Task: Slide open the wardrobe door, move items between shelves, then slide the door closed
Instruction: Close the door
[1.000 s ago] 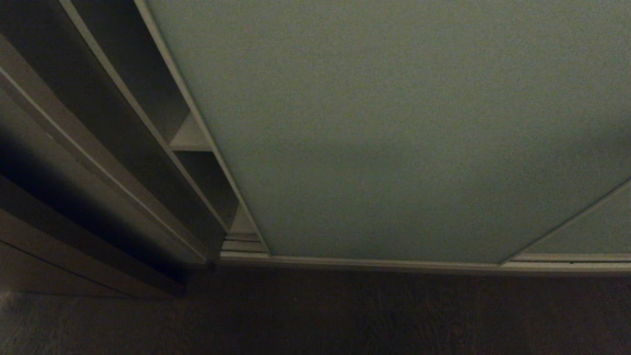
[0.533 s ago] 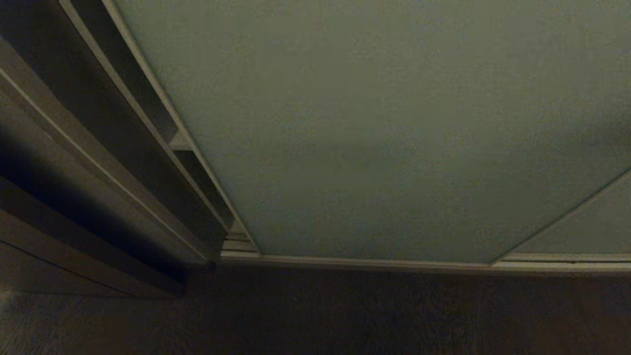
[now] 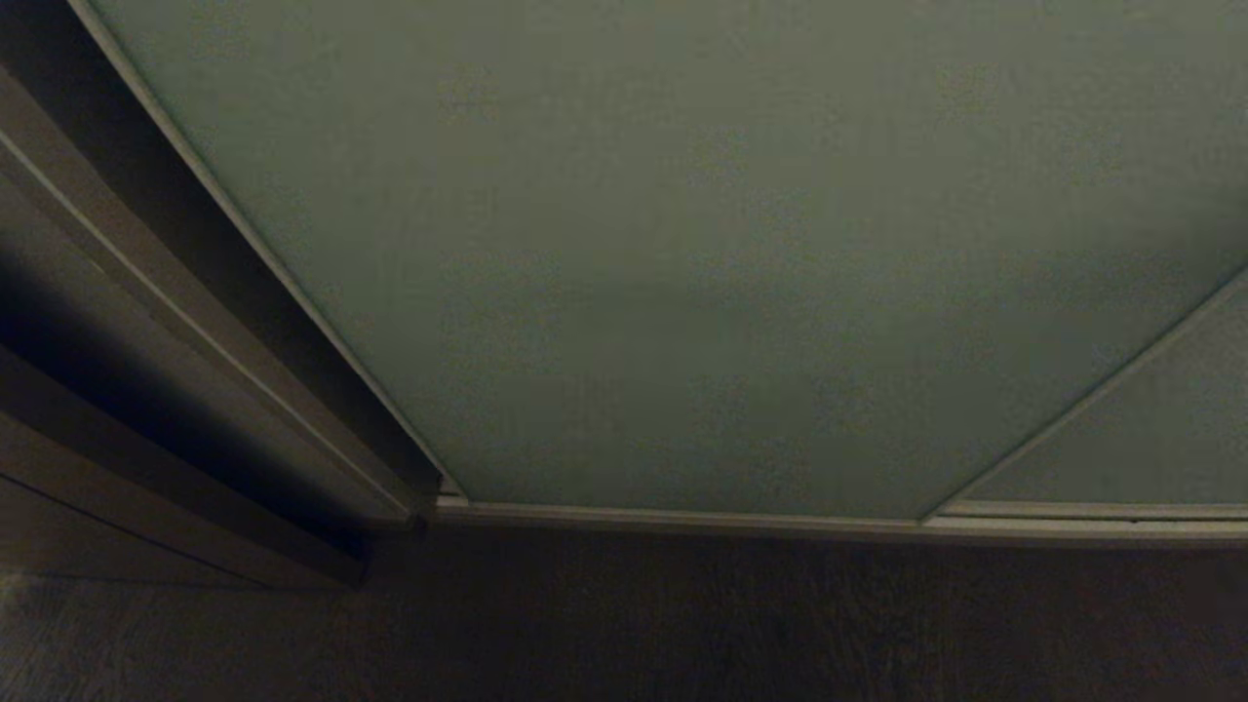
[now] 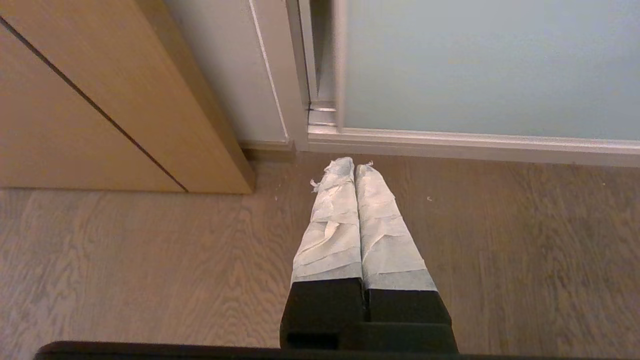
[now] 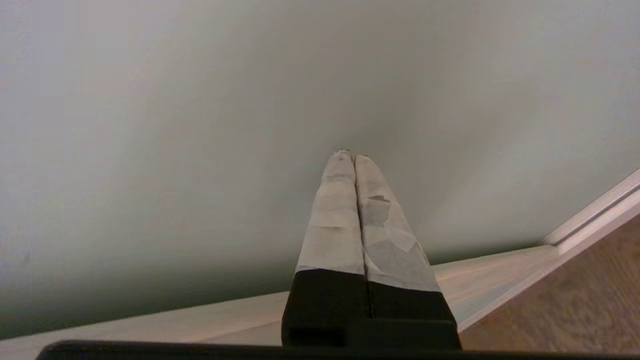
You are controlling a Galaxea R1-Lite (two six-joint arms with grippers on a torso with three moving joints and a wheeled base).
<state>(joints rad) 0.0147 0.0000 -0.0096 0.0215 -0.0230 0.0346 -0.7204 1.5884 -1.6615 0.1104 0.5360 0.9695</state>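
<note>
Right gripper [image 5: 348,156], jaws clenched, seemingly presses the sliding wardrobe door [image 5: 200,125]; left gripper [image 4: 350,167] likewise clenched.

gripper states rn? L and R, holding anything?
Left gripper: shut, empty, above the floor.
Right gripper: shut, empty, tips at the sliding wardrobe door; contact unclear.

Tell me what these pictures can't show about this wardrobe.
- What is on the shelves behind the sliding wardrobe door: hidden.
- Whether the right end effector touches the door: right wrist view, tips sit against the plain panel, so contact is unclear.
- Both arms: outside the head view.
- Door top: cut off by every picture's edge.
</note>
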